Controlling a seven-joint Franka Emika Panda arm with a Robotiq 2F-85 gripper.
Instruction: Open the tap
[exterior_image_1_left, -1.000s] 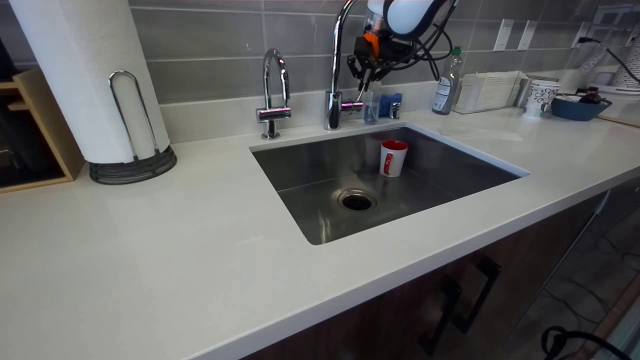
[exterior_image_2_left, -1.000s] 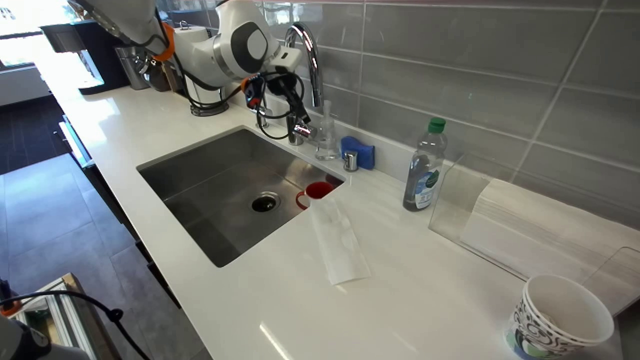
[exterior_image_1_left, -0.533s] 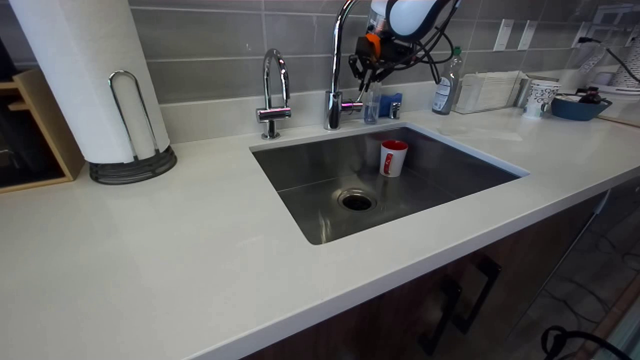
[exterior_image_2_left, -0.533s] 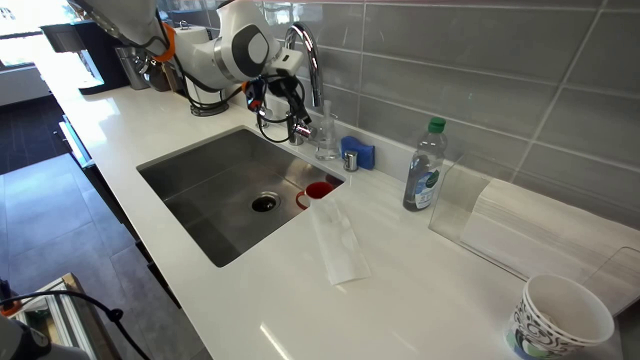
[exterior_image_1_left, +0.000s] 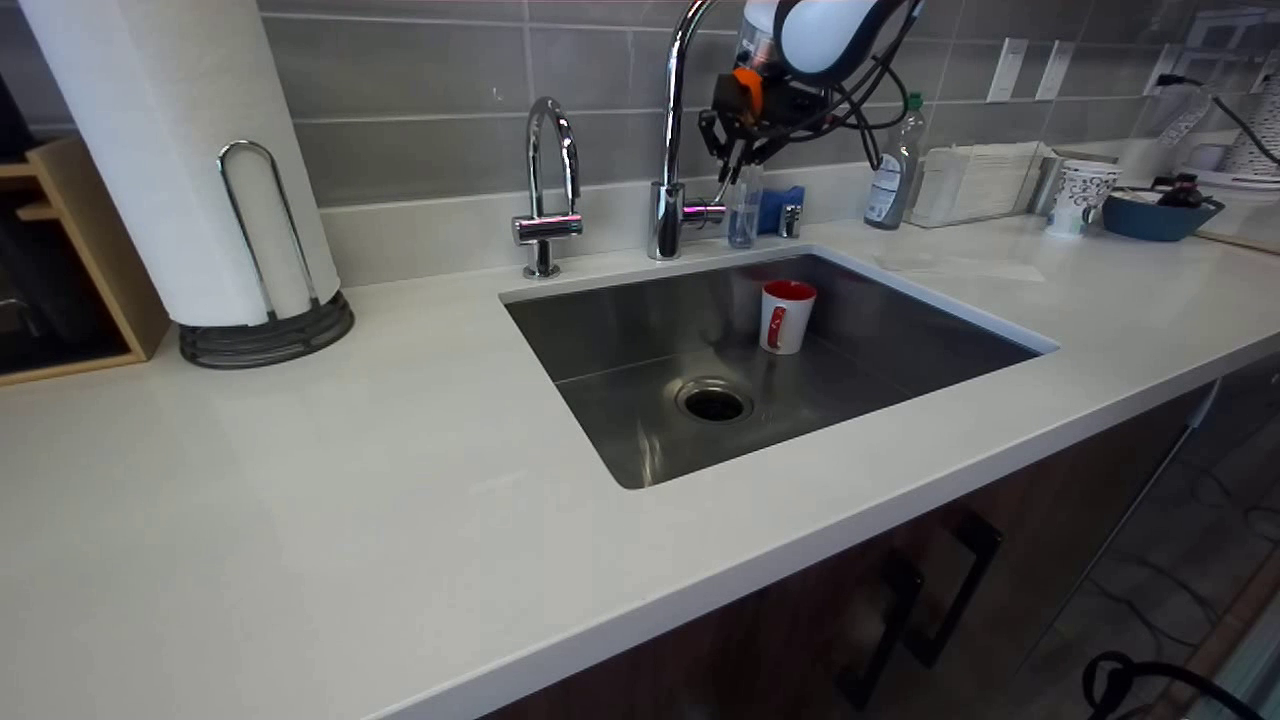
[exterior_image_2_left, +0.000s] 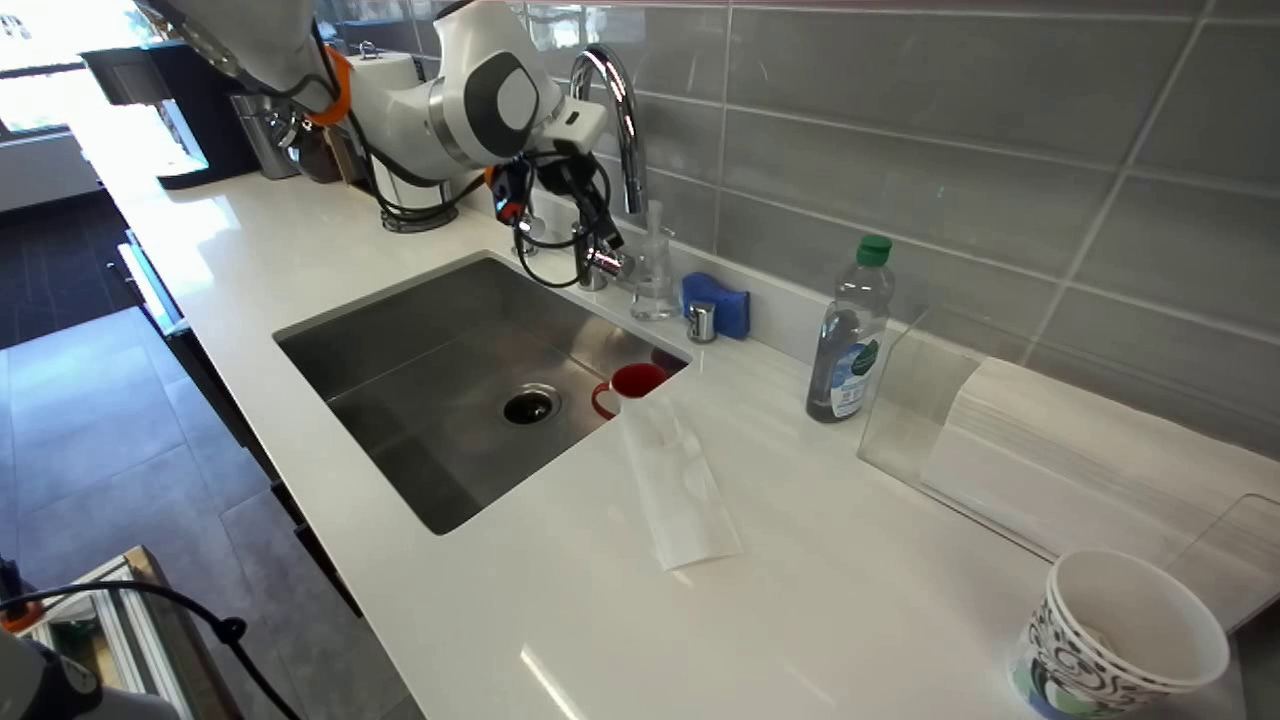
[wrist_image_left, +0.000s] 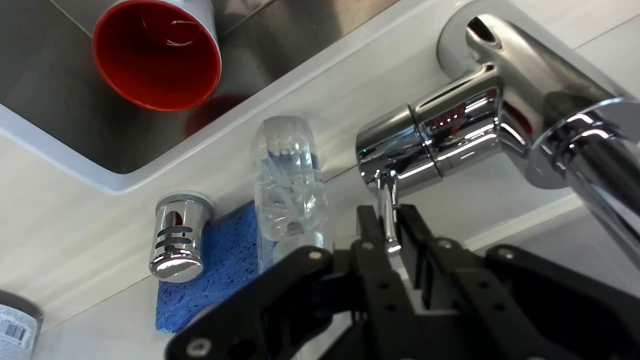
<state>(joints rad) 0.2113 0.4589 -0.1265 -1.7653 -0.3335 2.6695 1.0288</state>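
The tap is the tall chrome gooseneck, seen in both exterior views (exterior_image_1_left: 673, 120) (exterior_image_2_left: 628, 130), with its arch top cut off in one of them. In the wrist view its thick chrome body (wrist_image_left: 530, 80) is at upper right. A thin lever (wrist_image_left: 387, 202) sticks out from the end of its side handle (wrist_image_left: 395, 145). My gripper (wrist_image_left: 389, 215) has its two black fingers closed round this lever, one on each side. In the exterior views my gripper (exterior_image_1_left: 735, 160) (exterior_image_2_left: 606, 236) is just beside the tap's body, above the side handle. No water shows.
A short chrome tap (exterior_image_1_left: 543, 228) stands beside the tall one. A clear bottle (wrist_image_left: 290, 185), a blue sponge (wrist_image_left: 220, 270) and a chrome cap (wrist_image_left: 181, 235) are close to the gripper. A red-and-white mug (exterior_image_1_left: 786, 318) is in the sink (exterior_image_1_left: 620, 400). The tiled wall (exterior_image_2_left: 960, 150) is behind.
The gripper and wrist have shifted very slightly, a little to the right in an exterior view. The fingers stay at the lever; the tap, mug and other things have not moved.
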